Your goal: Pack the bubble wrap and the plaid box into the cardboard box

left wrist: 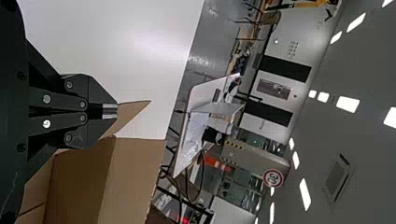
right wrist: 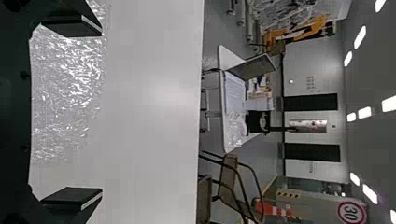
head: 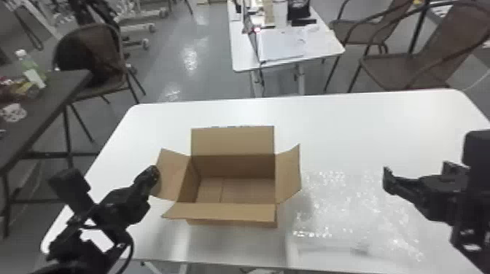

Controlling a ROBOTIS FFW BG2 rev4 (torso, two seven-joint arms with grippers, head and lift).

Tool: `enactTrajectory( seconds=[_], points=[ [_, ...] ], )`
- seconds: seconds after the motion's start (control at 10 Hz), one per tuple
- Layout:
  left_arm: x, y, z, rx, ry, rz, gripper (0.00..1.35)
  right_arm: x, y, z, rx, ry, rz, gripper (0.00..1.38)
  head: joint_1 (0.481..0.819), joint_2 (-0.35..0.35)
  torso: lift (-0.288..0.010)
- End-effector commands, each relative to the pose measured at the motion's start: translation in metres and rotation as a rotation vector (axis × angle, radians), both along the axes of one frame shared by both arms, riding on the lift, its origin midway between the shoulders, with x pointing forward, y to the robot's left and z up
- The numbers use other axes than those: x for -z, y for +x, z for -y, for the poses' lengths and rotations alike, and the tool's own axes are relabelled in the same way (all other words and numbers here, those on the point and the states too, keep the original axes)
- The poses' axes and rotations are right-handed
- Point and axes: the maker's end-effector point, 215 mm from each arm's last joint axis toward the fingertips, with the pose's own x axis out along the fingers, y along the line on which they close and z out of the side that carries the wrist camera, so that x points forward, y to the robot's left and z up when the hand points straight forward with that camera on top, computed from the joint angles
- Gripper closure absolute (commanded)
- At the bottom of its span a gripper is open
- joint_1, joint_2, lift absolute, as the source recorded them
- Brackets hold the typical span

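Observation:
The cardboard box [head: 233,213] stands on the white table with its flaps spread and bare cardboard at its bottom. My left gripper [head: 155,175] is beside the box's left flap, its fingers closed together; the left wrist view has this gripper [left wrist: 110,111] with the box [left wrist: 133,177] next to it. Clear bubble wrap [head: 350,207] lies flat to the right of the box. Over the wrap's right side is my right gripper [head: 388,180]. In the right wrist view, that gripper [right wrist: 100,112] has its fingers wide apart, and the bubble wrap [right wrist: 67,88] lies beyond them.
The white table [head: 346,120] extends behind the box. A dark side table [head: 54,94] with a bottle [head: 31,67] is at the left. Beyond the far edge are chairs [head: 408,69] and another white table [head: 240,54].

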Motion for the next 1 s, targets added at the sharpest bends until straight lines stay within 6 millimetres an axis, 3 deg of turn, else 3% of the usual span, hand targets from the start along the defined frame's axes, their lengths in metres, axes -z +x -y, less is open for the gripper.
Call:
enactTrajectory(
  seconds=[0.0, 0.2, 0.4, 0.5, 0.7, 0.9],
  points=[
    [0.001, 0.002, 0.004, 0.005, -0.005, 0.000, 1.22, 0.023, -0.008, 0.000, -0.006, 0.003, -0.143, 0.09, 0.695, 0.200, -0.122],
    [0.003, 0.001, 0.005, 0.005, -0.006, -0.004, 1.22, 0.049, -0.017, 0.000, 0.025, 0.040, -0.252, 0.09, 0.695, 0.196, -0.122],
    [0.003, 0.002, 0.009, 0.012, -0.009, -0.004, 1.22, 0.074, -0.020, -0.012, 0.003, 0.105, -0.368, 0.09, 0.695, 0.197, -0.122],
    [0.006, 0.003, 0.011, 0.016, -0.013, -0.009, 1.22, 0.077, -0.018, -0.022, -0.004, 0.135, -0.403, 0.09, 0.695, 0.204, -0.122],
    [0.008, 0.005, 0.016, 0.021, -0.017, -0.012, 1.22, 0.073, -0.022, -0.020, 0.066, 0.104, -0.500, 0.09, 0.695, 0.201, -0.122],
    [0.010, 0.008, 0.023, 0.031, -0.019, -0.014, 1.22, 0.063, -0.039, -0.019, 0.122, 0.072, -0.630, 0.09, 0.695, 0.178, -0.122]
  ],
)
